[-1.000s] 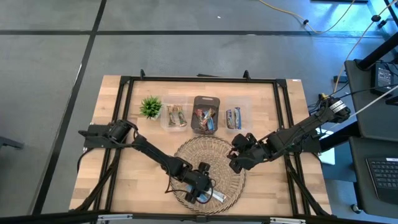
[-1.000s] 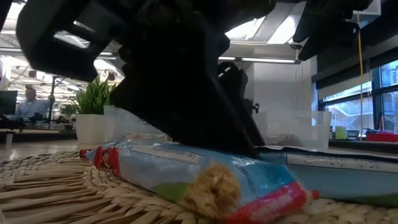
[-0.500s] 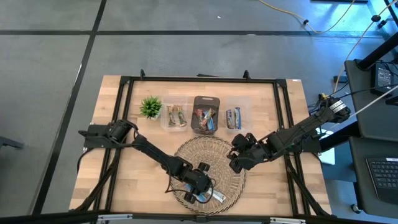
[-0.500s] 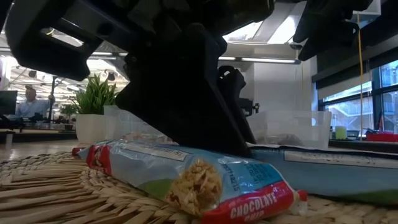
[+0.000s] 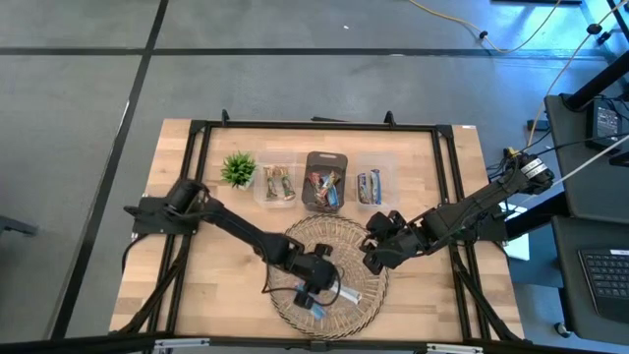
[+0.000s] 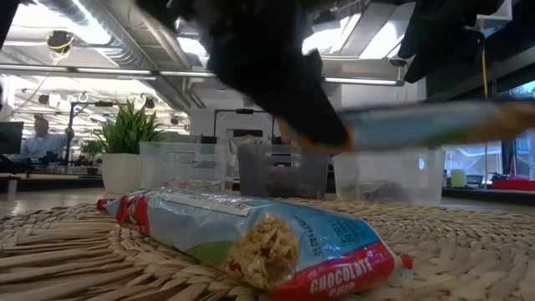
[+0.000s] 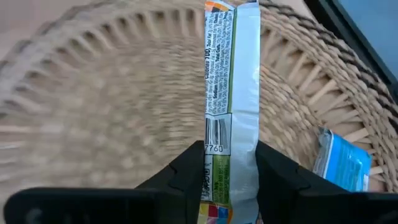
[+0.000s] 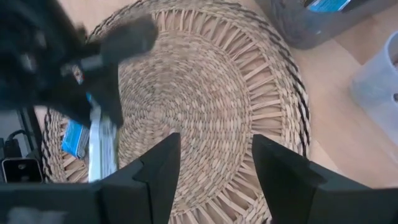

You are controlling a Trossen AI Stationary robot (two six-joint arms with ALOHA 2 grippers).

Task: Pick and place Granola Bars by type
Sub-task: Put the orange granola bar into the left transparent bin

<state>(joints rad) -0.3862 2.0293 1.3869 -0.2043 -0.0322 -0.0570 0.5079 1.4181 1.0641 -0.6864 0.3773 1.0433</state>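
A granola bar [image 7: 231,81] with a white and green wrapper and a barcode hangs above the round wicker mat [image 5: 334,236], with my left gripper [image 7: 229,177] shut on it. In the low view this bar [image 6: 435,125] floats level over the mat. Another bar [image 6: 259,242], blue with a red end, lies flat on the mat near its front edge, and the left wrist view shows it [image 7: 342,158] beside the held one. My right gripper [image 5: 378,251] hovers open over the mat's right rim, holding nothing. My left gripper pinches the bar's two long edges [image 7: 214,155] between its two fingers, close to one end. The fingers [image 7: 186,168] lie across the bar, which sticks out ahead of them. The bar is lifted clear of the mat and lies about level.
Three bins [image 5: 277,184], [image 5: 324,182] the middle one dark, [image 5: 371,185] with sorted bars stand in a row behind the mat. A small potted plant [image 5: 238,169] is left of them. A black frame [image 5: 197,197] runs around the tabletop.
My left gripper has shut on the white and green bar and risen with it, drifting a little toward the far edge. The bar, first flat on the mat, now hangs clear above it. The blue bar has turned over slightly where it lies.
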